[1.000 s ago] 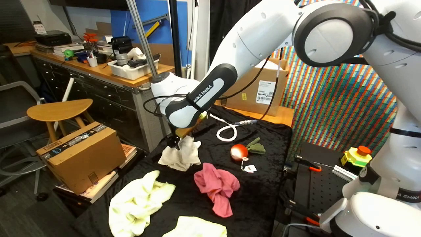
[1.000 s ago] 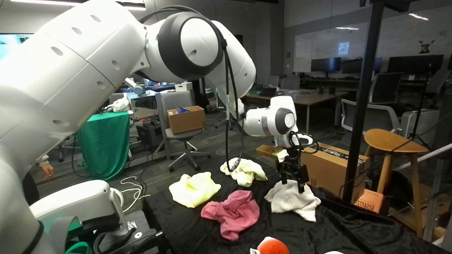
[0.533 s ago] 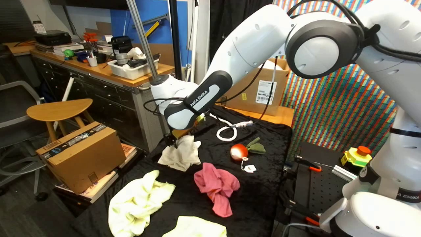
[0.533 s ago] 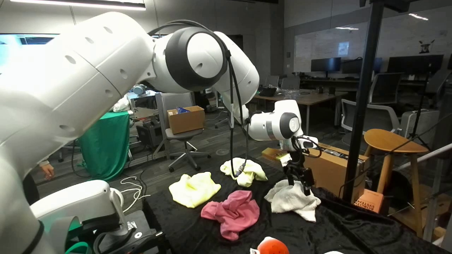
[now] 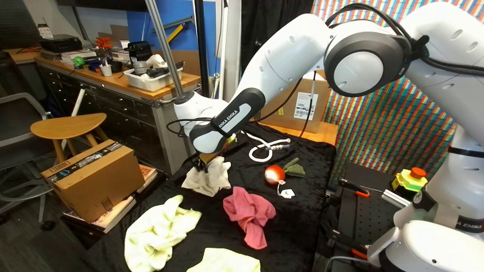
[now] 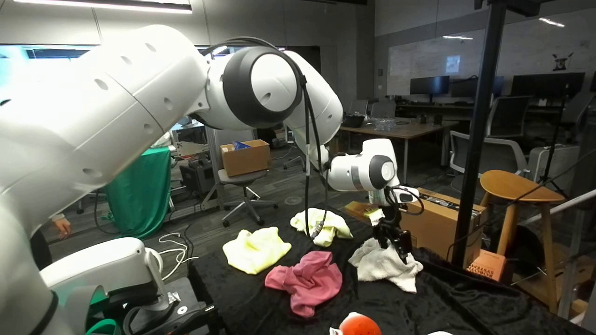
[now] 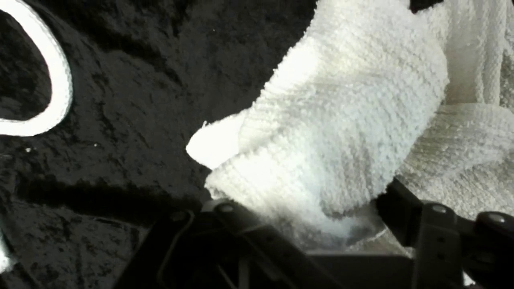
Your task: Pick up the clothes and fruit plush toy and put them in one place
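There's the gripper, jaws apart, a fold of white cloth between them, the pink-red cloth lying nearby.

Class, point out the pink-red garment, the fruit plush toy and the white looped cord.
Pink-red garment [image 6: 306, 281], in an exterior view: its crumpled middle.
Fruit plush toy [image 5: 275, 175], in an exterior view: its red body.
White looped cord [image 7: 60, 78], in the wrist view: its loop's curve.

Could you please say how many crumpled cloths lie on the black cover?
4: in an exterior view, a white cloth at the gripper, a pink cloth left of it, a yellow cloth and a paler cloth farther back. More could be hidden.
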Robot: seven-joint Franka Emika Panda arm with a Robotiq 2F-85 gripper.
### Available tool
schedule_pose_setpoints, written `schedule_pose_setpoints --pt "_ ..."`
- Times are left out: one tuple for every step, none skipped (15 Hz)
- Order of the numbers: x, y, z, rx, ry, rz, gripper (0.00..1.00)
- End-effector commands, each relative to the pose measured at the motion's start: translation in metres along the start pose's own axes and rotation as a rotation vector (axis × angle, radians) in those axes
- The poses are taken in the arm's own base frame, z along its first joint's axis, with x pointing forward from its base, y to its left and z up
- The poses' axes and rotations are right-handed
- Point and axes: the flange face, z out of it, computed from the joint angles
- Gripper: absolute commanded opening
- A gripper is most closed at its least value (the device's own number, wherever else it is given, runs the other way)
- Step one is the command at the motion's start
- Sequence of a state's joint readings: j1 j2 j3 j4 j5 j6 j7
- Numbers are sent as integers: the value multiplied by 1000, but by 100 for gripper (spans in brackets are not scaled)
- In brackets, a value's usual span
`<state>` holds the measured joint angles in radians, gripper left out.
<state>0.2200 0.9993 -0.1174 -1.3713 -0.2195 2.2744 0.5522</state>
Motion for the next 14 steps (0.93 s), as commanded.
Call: schedule_pose_setpoints --pt "3 -6 -8 2 -27 -45 49" --pt "1 -7 -10 4 -43 -66 42" --pt "-1 -7 -15 3 -53 -92 35" --pt "-2 -7 -20 6 -61 -119 27" --pt "-4 -7 -23 8 -71 -150 19" --pt "-4 -7 -28 9 -74 -170 11" --pt "-6 -7 -33 12 -82 -194 8" --pt "-6 -5 -37 24 -87 -224 5" --pt "-7 -4 -42 34 -93 -245 4" --pt "-7 0 -49 37 -94 -262 6" --pt "-6 7 -56 38 -91 -268 8" --pt "-5 13 -63 44 -80 -271 8" --pt "-4 24 -73 51 -69 -267 8" --pt "-3 34 -83 60 -61 -264 8"
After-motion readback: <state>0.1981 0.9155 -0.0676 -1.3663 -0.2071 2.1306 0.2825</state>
